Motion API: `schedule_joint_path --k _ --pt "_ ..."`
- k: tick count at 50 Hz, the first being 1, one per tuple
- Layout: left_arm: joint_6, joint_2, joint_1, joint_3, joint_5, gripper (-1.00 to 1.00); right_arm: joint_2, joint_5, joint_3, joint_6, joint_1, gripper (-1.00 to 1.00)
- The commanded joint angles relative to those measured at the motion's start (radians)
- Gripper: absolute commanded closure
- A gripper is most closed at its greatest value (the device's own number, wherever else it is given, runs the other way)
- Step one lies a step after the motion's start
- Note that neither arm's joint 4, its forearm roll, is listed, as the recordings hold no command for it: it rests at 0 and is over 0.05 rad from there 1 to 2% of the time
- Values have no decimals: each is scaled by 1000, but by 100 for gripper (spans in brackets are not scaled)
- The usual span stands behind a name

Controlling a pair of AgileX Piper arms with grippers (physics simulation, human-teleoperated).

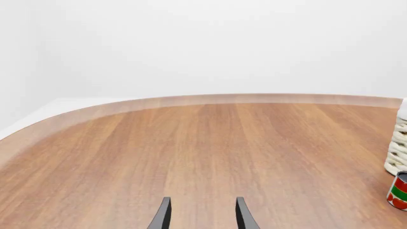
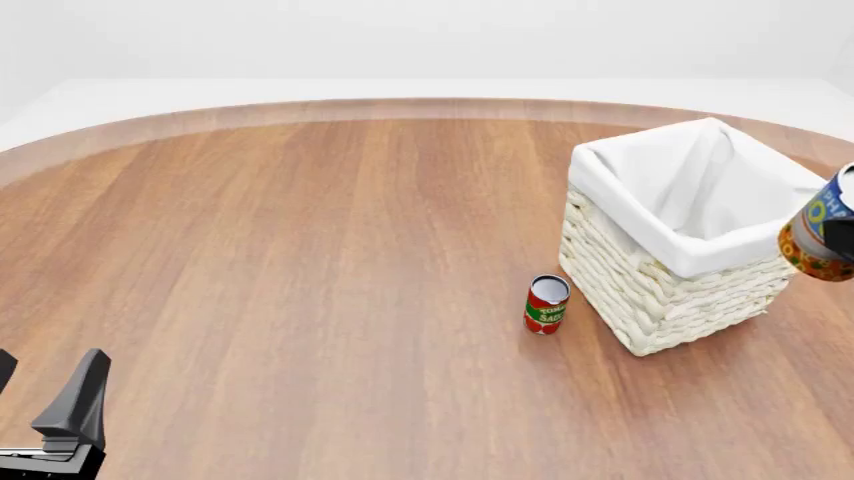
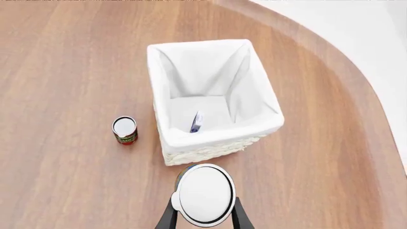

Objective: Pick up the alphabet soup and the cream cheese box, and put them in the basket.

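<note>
The alphabet soup shows its white top between the fingers of my right gripper, which is shut on it. In the front view the soup hangs above the table at the right edge, beside the near right corner of the basket; only a dark fingertip of the gripper shows in that frame. From above, the can is just outside the basket's near rim. The cream cheese box stands on edge on the cloth lining inside. My left gripper is open over bare wood at the near left.
A red-and-green can stands upright on the table just left of the basket, also seen as the same can. The wooden table's rounded edge curves along the far side and right.
</note>
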Motion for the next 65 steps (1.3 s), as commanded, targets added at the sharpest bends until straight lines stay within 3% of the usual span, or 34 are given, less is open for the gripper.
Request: schedule_joint_path --k 1,23,65 --pt "0 0 0 0 0 -100 -2 1 -17 20 2 100" --pt "0 0 0 0 0 -100 103 0 -163 -25 9 100" --pt "0 0 0 0 0 -100 320 -202 -127 -61 43 100"
